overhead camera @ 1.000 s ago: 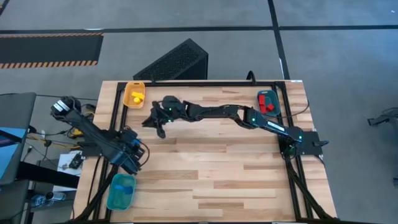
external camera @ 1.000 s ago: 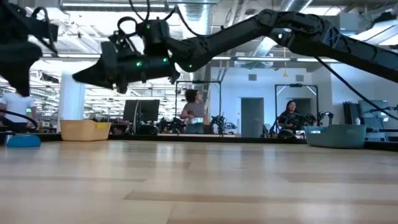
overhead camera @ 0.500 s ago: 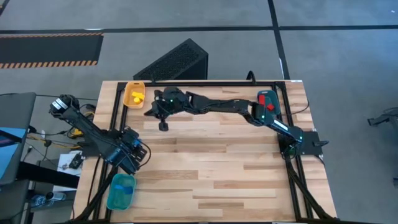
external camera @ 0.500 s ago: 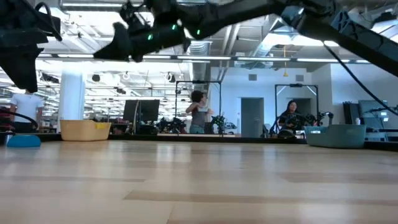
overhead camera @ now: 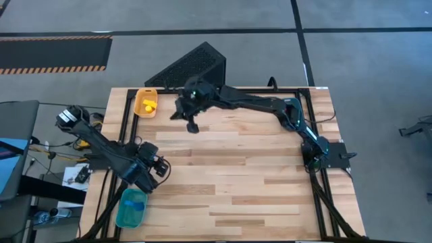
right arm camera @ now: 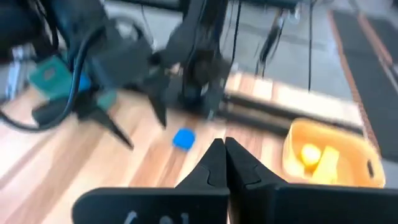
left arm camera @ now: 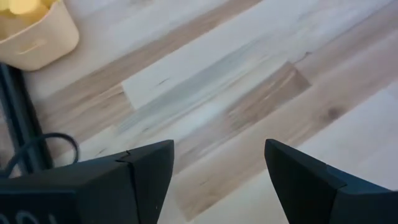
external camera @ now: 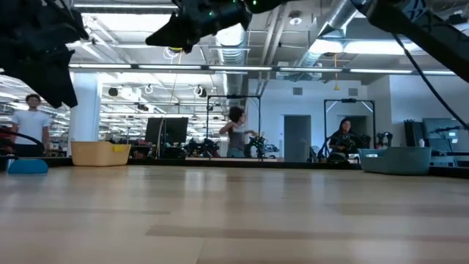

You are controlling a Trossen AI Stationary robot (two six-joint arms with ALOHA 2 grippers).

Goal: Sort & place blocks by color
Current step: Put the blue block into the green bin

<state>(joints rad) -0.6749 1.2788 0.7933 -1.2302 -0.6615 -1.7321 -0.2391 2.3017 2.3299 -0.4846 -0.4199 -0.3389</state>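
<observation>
On the wooden plank table [overhead camera: 229, 175], a yellow oblong tray [overhead camera: 146, 102] holding yellow blocks [overhead camera: 148, 104] sits at the far left corner; a teal oblong tray [overhead camera: 131, 207] sits at the near left edge, the left end effector [overhead camera: 156, 169] just beside it.

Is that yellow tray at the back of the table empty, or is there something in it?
Not empty. The yellow tray holds yellow blocks; the right wrist view shows two pieces lying inside it.

Left wrist view: mostly wooden table.
Left gripper [left arm camera: 217, 180] fingers spread apart over table [left arm camera: 249, 81]; yellow tray [left arm camera: 38, 31] at eleven o'clock.
</observation>
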